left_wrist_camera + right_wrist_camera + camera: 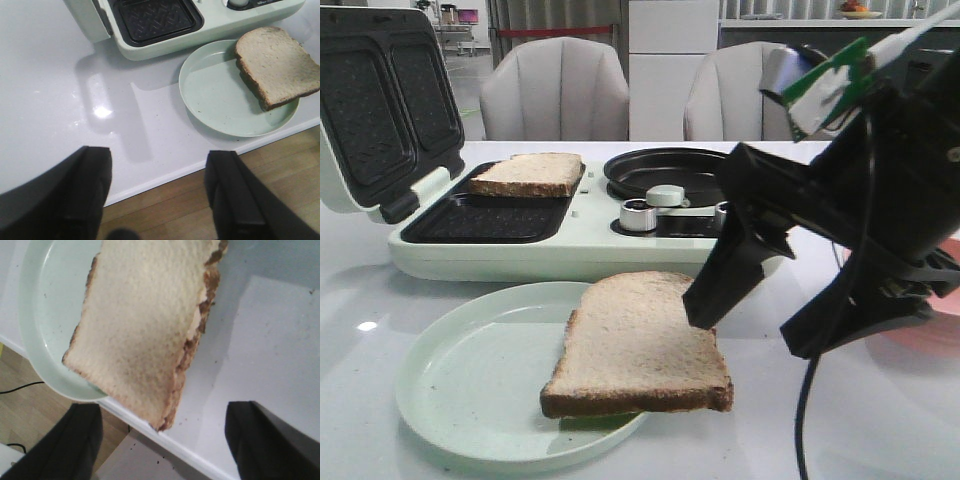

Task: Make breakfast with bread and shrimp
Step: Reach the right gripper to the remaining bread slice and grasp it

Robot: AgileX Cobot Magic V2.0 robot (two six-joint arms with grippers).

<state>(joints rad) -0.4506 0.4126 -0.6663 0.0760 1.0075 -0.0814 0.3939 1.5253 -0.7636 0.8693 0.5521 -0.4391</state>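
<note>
Nearest us, the right gripper [775, 320] hangs with its jaws spread wide, holding nothing, one finger tip just above the far right corner of the near bread slice [638, 345]. We cannot tell from the front view whether that finger touches the crust or only hovers.

Bread slice lies on the pale green plate [470, 380], but not squarely: its right half overhangs the rim toward the table [820, 430] edge. Second slice [530, 174] sits in the rear left well of the sandwich maker [570, 235], lid up. No shrimp in any view that we can make out.

Left gripper [160, 200] is also spread and empty, well back from the plate, over the table edge.

Risks as we judge them:
- A grasp on the overhanging corner could lever the slice off the rim and tip it onto the table, or off it.
- Soft crumb may tear or fold if pinched at one edge only.
- Pushing sideways may slide the plate, which looks light.
- Arm cable hangs near the plate; it could drag across it.
</note>
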